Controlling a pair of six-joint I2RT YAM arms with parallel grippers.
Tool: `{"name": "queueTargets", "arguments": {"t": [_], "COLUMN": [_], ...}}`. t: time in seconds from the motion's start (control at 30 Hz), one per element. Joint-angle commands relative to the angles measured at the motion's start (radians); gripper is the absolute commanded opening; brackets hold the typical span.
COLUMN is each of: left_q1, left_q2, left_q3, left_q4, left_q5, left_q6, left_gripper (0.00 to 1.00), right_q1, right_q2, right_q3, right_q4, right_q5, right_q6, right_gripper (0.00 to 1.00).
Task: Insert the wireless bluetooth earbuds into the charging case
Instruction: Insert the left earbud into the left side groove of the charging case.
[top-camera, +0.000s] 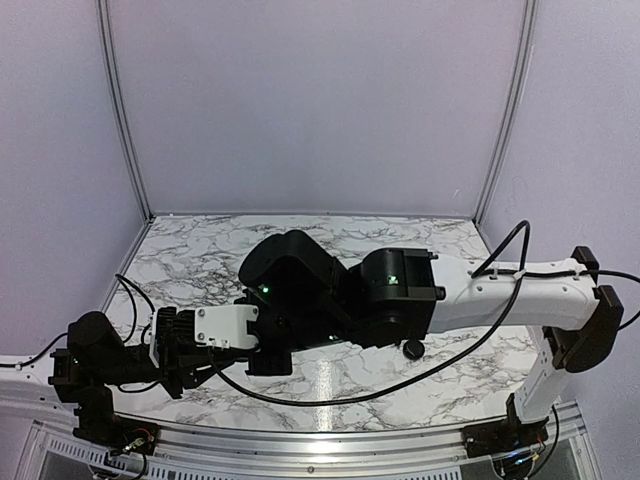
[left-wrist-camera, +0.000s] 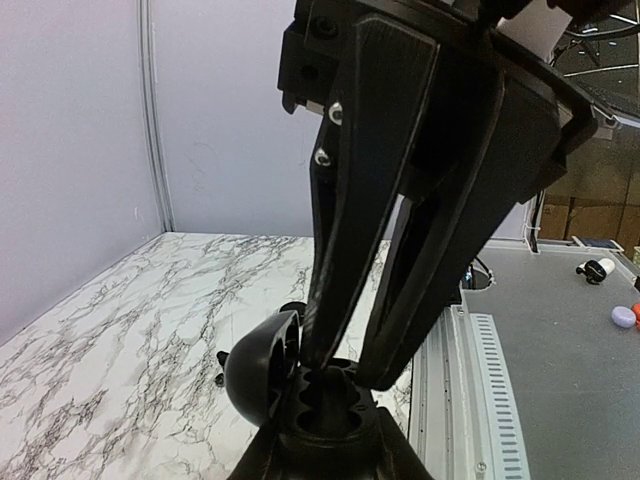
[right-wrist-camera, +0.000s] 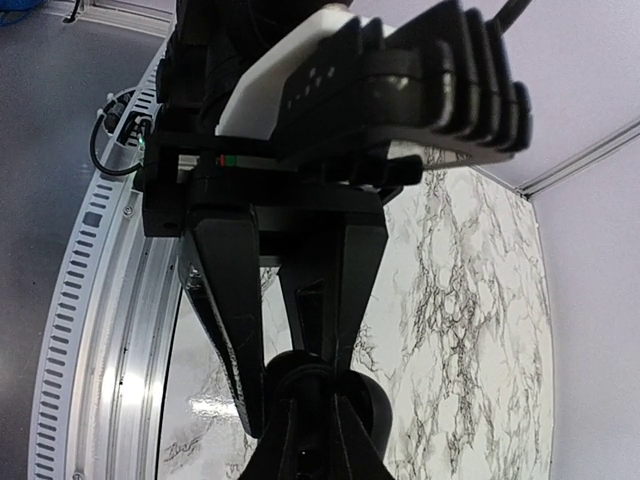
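The place reads as a robotics lab test booth: a marble-patterned surface (top-camera: 190, 265) is enclosed by plain lilac wall panels (top-camera: 320, 100) joined with slim metal posts (top-camera: 122, 110), and it is edged by a slotted metal rail (left-wrist-camera: 497, 390). Cardboard boxes (left-wrist-camera: 580, 215) are seen beyond the booth, and a loose black cable (top-camera: 370, 400) is draped across the front.

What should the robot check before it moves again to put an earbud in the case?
1. Lid of the case open, holes showing: ok.
2. Left gripper, jaws clamped on the case: ok.
3. Right gripper, jaws reaching down to the holes: ok.
4. Earbud between the right jaws: cannot tell.
5. Small black piece on the table beside the case, clear of both jaws: ok.
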Motion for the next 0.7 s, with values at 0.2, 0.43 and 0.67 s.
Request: {"name": "queueTargets", "arguments": {"t": [0.2, 0.43, 0.67], "left_q1": [-0.003, -0.004, -0.004], "left_q2": [-0.02, -0.05, -0.077], "left_q3": [0.024, 0.016, 0.008], "left_q4": [0.04, 0.038, 0.039], "left_q5": [0.0, -0.015, -0.033], "left_q6": [0.0, 0.0, -0.002], "left_gripper": [0.0, 0.0, 0.0], "right_q1": [0.008, 0.004, -0.006], "right_q2": [0.036, 0.038, 0.036], "right_q3": [0.034, 0.022, 0.001], "right_q4": [-0.02, -0.022, -0.005], "right_q5": [0.031, 0.048, 0.038], "right_q6": [0.015, 0.022, 0.036], "right_gripper": [0.12, 0.08, 0.06]}}
